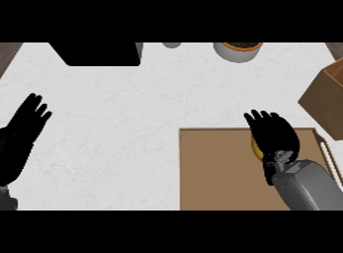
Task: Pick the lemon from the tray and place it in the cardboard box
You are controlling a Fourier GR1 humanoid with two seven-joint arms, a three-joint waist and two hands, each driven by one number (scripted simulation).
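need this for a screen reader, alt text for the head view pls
The right hand curls over a yellow lemon on the brown tray; the cardboard box sits at right, the open left hand rests at left.

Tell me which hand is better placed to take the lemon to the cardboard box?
The right hand. It is already over the tray, curled over the lemon, and the cardboard box stands on that side. The left hand rests open at the counter's far left.

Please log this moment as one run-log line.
right hand: over lemon on tray | left hand: resting open | cardboard box: lemon not inside
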